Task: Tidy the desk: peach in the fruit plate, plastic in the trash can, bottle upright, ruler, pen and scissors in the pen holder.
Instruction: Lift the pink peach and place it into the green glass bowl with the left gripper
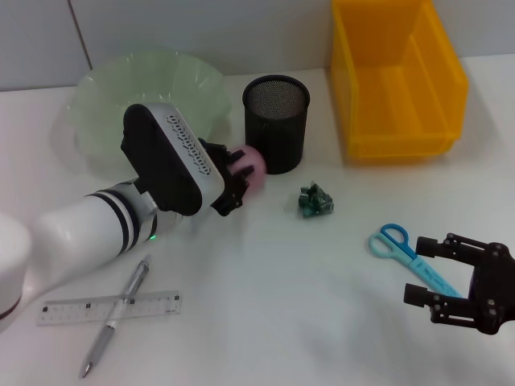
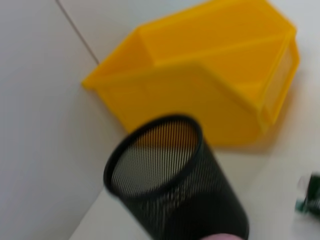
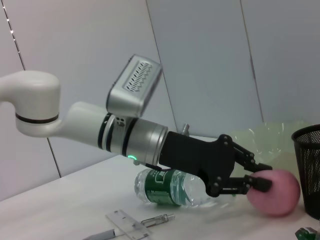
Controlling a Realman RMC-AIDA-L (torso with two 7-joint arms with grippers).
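Left gripper (image 3: 260,181) closing against the pink peach (image 3: 274,192) — on the table beside the black mesh pen holder (image 1: 276,122). Right gripper (image 1: 430,273) hovers with fingers spread over the blue scissors (image 1: 406,253).

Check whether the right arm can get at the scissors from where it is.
Probably yes: the right gripper hangs open right beside the scissors, which lie flat on the desk with nothing on them.

White desk (image 1: 265,289), pale grey wall panels (image 1: 161,28) behind — a seam between them
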